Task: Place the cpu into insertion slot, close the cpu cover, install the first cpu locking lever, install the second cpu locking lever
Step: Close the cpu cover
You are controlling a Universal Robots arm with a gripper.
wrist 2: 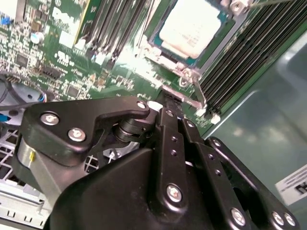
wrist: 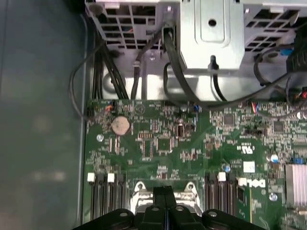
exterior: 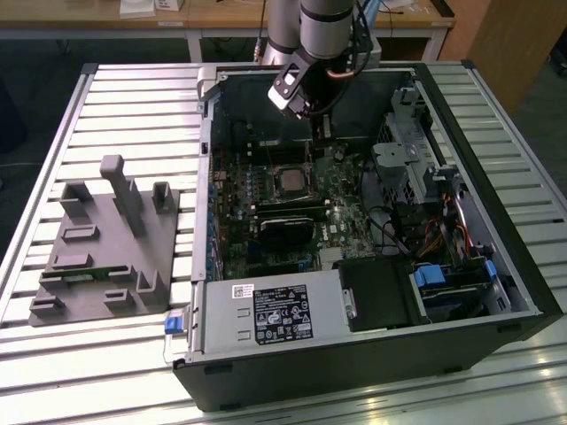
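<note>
Exterior view: gripper (exterior: pixel 321 128) hovered with fingers pressed together, nothing seen between them; the cpu (exterior: pixel 289 180) sat in the insertion slot (exterior: pixel 271 182), just off the fingertips toward the exterior view's left and foreground.

Print locations, none legible enough to read off except the "DELL" logo:

- Power supply housing (exterior: pixel 266 341), exterior view: a black label (exterior: pixel 282 314) with white print and symbols, and a small white barcode sticker (exterior: pixel 243 290) just beside it.
- Green circuit board (wrist: pixel 158 143), first wrist view: a white printed logo (wrist: pixel 253 183) and a white marking patch (wrist: pixel 248 166) close above it.
- Case wall (wrist 2: pixel 268 139), second wrist view: a white label (wrist 2: pixel 295 179) with dark print.
- The cpu (wrist 2: pixel 192 24) has a bright top, and any marking on it cannot be made out.
</note>
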